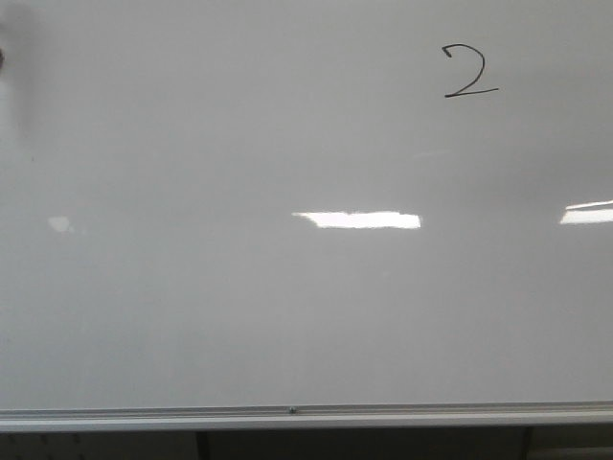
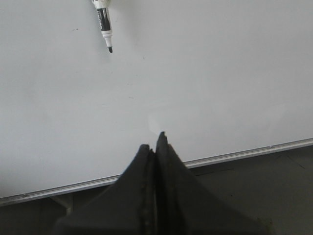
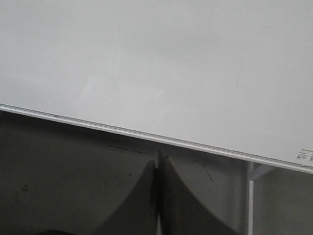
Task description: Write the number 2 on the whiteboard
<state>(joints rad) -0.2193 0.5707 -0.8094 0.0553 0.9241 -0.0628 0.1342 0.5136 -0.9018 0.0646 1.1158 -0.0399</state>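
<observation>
Left gripper [image 2: 155, 139], black and wedge-shaped, seen in its wrist view with both fingers pressed flat together, no gap at the tips, nothing pinched between them; tips hanging over the near margin of the very large glossy pale grey-white whiteboard [image 2: 205, 83], just past its thin silver aluminium edge rail [image 2: 234, 154]; contact with the board not possible to judge. Right gripper [image 3: 160, 155], likewise black, likewise shut tip to tip and holding nothing; poised over dark scuffed floor [image 3: 73, 166] outside the board, tips close to the rail [image 3: 146, 134] but short of it. Neither arm visible in the front view.

Lying loose on the board, well away from the left fingertips: a whiteboard marker with a white barrel, black label band and uncapped black tip [image 2: 104, 23] (upper end cut off by the frame edge), tip pointing toward the gripper's side of the board.

In the front view, the small thin black hand-drawn number 2 [image 1: 469, 73] drawn in the upper right part of the whiteboard [image 1: 239, 316], curled at the top, long flat base stroke slightly rising to the right; complete and alone on the surface. Bright white rectangular light glares [image 1: 359, 219] mirrored mid-board and at the right edge; a fainter patch at left; a soft dark blur at the far upper left, unidentifiable. Silver rail [image 1: 287, 412] along the near edge; dark space below it; a pale support leg [image 3: 251, 196] under the board in the right wrist view.
</observation>
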